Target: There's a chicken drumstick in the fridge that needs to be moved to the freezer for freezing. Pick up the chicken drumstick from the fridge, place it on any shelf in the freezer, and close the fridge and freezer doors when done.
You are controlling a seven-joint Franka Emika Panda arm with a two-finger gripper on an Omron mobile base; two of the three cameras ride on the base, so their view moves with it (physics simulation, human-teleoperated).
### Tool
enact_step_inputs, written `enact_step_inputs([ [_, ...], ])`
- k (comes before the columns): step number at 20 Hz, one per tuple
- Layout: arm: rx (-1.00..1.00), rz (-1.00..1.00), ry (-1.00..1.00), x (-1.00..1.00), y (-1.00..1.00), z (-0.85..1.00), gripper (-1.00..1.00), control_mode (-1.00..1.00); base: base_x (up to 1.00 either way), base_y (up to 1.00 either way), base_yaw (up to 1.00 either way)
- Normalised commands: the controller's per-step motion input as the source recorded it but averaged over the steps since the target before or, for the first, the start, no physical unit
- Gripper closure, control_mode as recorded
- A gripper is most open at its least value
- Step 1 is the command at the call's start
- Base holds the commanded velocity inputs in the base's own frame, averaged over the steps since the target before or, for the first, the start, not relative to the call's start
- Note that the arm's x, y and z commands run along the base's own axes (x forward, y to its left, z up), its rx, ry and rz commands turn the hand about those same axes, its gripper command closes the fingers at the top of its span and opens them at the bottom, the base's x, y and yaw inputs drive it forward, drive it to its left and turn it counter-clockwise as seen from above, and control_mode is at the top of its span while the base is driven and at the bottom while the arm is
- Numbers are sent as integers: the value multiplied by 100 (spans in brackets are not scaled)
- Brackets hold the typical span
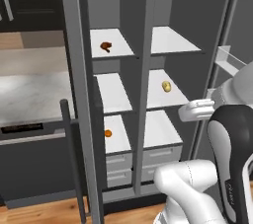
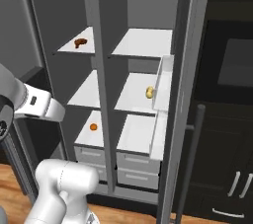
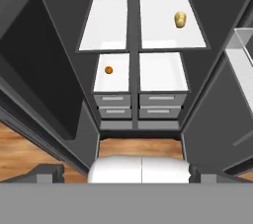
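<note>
The chicken drumstick (image 1: 105, 46) (image 2: 79, 43), dark reddish-brown, lies on the top white shelf (image 1: 121, 40) of the narrower left half, the freezer (image 1: 113, 94). The wider fridge (image 1: 170, 80) is on the right. Both doors stand open: the freezer door (image 1: 74, 94) at the left and the fridge door (image 2: 192, 70) at the right. My gripper (image 3: 126, 173) hangs in front of the unit, well below and apart from the drumstick. Its fingertips (image 3: 47, 171) are spread wide and hold nothing. It faces the lower shelves and drawers.
A yellow-tan oval (image 1: 166, 86) (image 3: 180, 19) rests on the fridge's middle shelf. A small orange ball (image 1: 107, 133) (image 3: 108, 70) sits on the freezer's lowest shelf. Grey drawers (image 3: 114, 100) fill the bottom. A door bin (image 2: 163, 85) juts from the fridge door. A marble counter (image 1: 29, 94) lies left.
</note>
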Motion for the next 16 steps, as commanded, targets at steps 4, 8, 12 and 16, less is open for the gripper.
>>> enact_step_inputs([
  [4,0,0,0,0,0,0,-100,100,-52,-20,0],
  [8,0,0,0,0,0,0,-100,100,-50,-34,0],
  [12,0,0,0,0,0,0,-100,100,-9,-10,0],
  [16,0,0,0,0,0,0,-100,100,-19,-12,0],
])
